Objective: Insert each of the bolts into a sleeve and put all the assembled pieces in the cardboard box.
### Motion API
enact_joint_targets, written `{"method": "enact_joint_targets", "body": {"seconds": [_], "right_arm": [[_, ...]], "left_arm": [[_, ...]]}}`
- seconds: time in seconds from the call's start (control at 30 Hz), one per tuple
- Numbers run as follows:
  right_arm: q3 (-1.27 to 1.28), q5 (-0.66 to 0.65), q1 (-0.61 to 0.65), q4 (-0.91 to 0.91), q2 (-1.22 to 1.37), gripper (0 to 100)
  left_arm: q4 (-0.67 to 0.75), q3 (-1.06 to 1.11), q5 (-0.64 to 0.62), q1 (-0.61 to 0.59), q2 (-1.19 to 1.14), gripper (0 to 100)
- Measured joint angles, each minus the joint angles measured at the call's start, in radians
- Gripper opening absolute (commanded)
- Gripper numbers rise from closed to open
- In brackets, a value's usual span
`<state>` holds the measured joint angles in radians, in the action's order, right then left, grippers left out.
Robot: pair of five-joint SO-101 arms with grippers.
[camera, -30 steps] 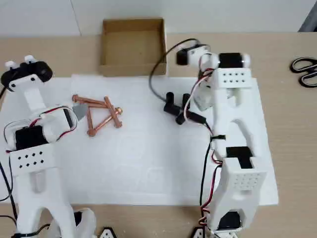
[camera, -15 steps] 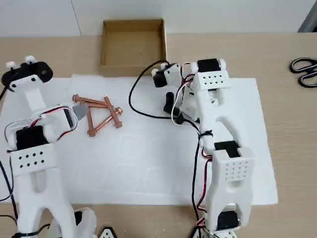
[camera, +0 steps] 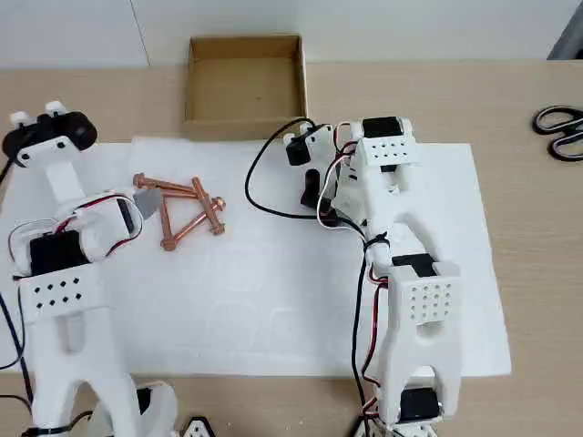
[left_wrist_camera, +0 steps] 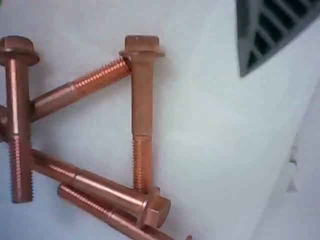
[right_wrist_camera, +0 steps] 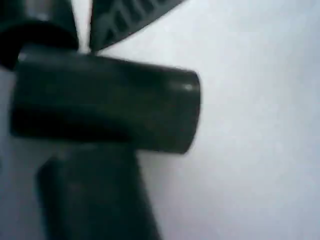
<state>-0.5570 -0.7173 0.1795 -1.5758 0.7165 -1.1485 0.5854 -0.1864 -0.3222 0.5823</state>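
Several copper bolts (camera: 182, 209) lie in a loose heap on the left of the white foam sheet (camera: 273, 300); in the left wrist view the bolts (left_wrist_camera: 142, 100) cross one another. My left gripper (camera: 146, 202) sits just left of the heap, open and holding nothing, with one grey ribbed finger (left_wrist_camera: 272, 30) beside the bolts. Black sleeves (camera: 311, 189) lie near the sheet's upper middle. My right gripper (camera: 321, 196) hangs low right over them. One sleeve (right_wrist_camera: 105, 100) lies on its side very close in the right wrist view. The cardboard box (camera: 244, 84) stands behind the sheet.
Scissors (camera: 560, 127) lie at the table's far right edge. The right arm's black cable (camera: 260, 187) loops over the foam between the bolts and the sleeves. Bare foam stretches across the front half of the sheet.
The right arm has swung left and come down onto the black sleeves, its cable loop shifting left with it. The left arm and the bolts have not moved.
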Motion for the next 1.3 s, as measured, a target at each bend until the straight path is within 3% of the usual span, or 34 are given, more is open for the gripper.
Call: {"method": "enact_joint_targets", "body": {"seconds": [0.4,0.67,1.0,1.13,1.3], "right_arm": [[-0.034,-0.002,-0.003,0.000,0.060,17.3],[-0.051,0.006,-0.021,0.011,0.071,0.2],[-0.034,0.054,-0.063,-0.066,-0.017,0.7],[-0.034,0.133,-0.066,-0.107,-0.107,0.7],[-0.032,0.354,-0.072,-0.112,-0.146,1.0]], "left_arm": [[0.000,0.000,0.000,0.000,0.000,31],[0.000,0.000,0.000,0.000,0.000,31],[0.000,0.000,0.000,0.000,0.000,31],[0.000,0.000,0.000,0.000,0.000,31],[0.000,0.000,0.000,0.000,0.000,31]]}}
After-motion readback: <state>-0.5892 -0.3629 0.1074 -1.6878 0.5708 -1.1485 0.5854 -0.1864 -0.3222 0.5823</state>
